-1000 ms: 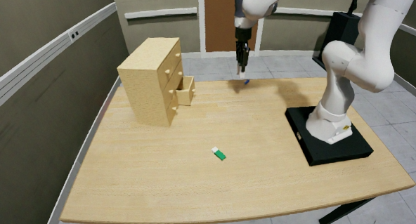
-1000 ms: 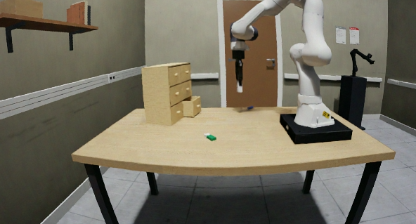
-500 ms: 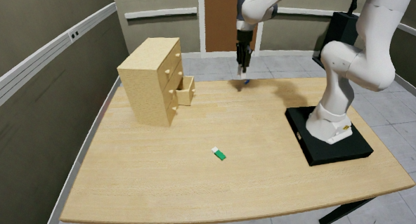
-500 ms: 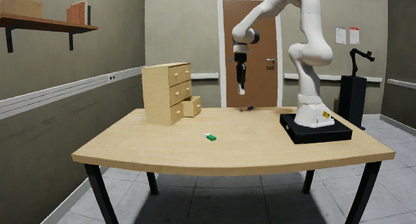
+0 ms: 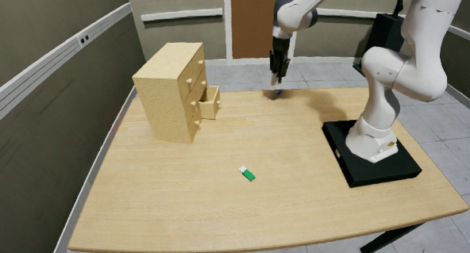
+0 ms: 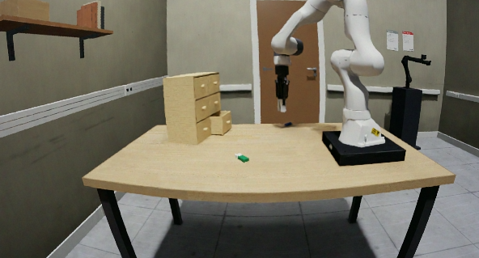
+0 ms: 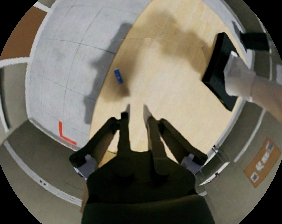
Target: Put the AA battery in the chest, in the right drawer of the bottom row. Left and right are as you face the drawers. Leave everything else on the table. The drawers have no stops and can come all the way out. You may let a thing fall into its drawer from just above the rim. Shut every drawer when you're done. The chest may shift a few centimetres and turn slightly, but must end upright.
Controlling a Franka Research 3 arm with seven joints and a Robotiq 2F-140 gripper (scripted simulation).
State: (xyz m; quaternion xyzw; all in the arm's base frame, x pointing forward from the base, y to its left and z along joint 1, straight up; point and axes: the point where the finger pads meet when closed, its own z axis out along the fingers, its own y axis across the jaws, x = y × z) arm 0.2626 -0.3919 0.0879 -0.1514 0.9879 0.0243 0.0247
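The AA battery (image 5: 279, 92) is small and blue and lies at the table's far edge; it also shows in the exterior view (image 6: 287, 124) and in the wrist view (image 7: 119, 76). My gripper (image 5: 278, 81) (image 7: 136, 109) points down and hangs a little above the battery, its fingers narrowly apart with nothing between them. The wooden chest (image 5: 175, 89) stands upright at the back left. Its bottom-row right drawer (image 5: 210, 102) is pulled partly out, seen also in the exterior view (image 6: 222, 122). The other drawers are shut.
A small green and white object (image 5: 247, 173) lies near the middle of the table. The robot's black base plate (image 5: 369, 156) sits at the right. The table ends just beyond the battery.
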